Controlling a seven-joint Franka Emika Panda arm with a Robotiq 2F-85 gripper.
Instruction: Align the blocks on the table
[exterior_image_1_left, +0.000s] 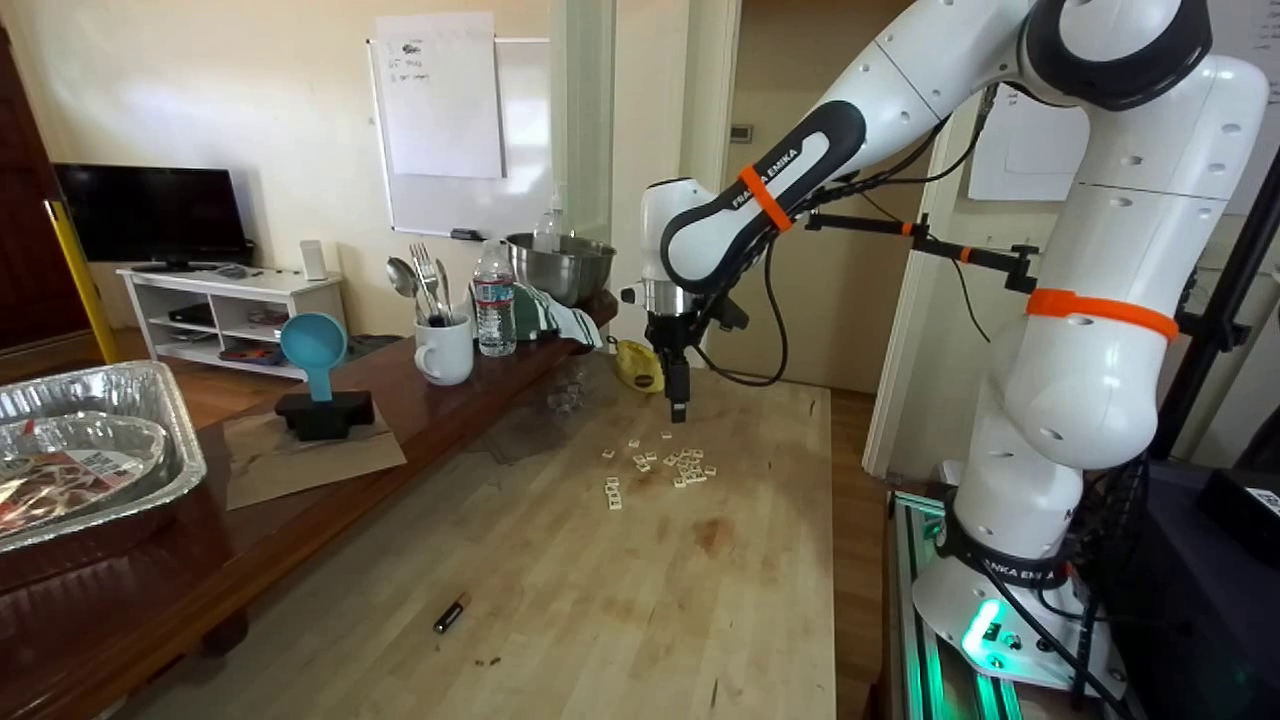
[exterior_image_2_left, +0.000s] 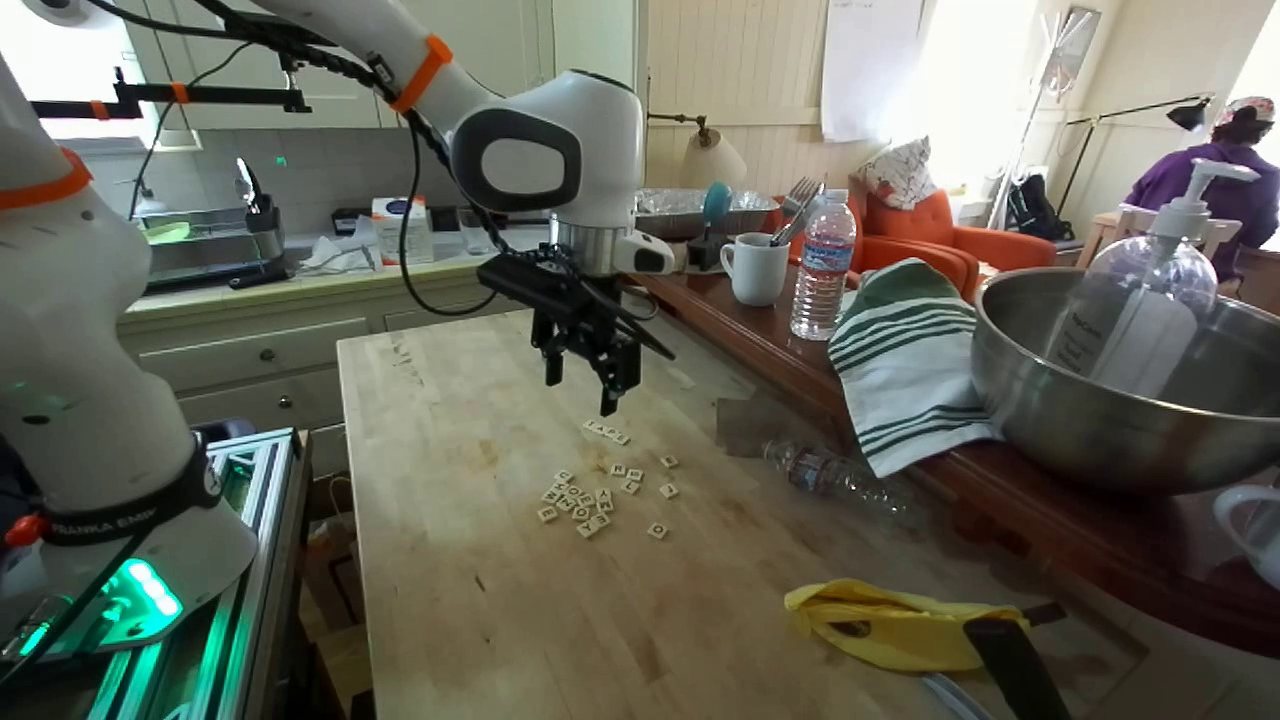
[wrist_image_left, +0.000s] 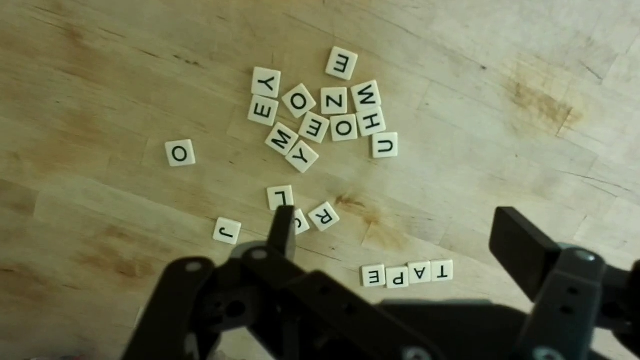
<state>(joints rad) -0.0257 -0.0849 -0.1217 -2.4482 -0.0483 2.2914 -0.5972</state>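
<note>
Below the spread pincer (wrist_image_left: 394, 224), 4 blocks (wrist_image_left: 419, 272) spell TAPE on the table (exterior_image_1_left: 610, 600).

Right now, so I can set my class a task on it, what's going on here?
A robot arm has its open gripper above a wooden table, holding nothing. On the table lie small cream letter blocks. Four form a nearly straight row reading TAPE; the rest lie loose, many bunched together. So the lining up looks only partly done.
</note>
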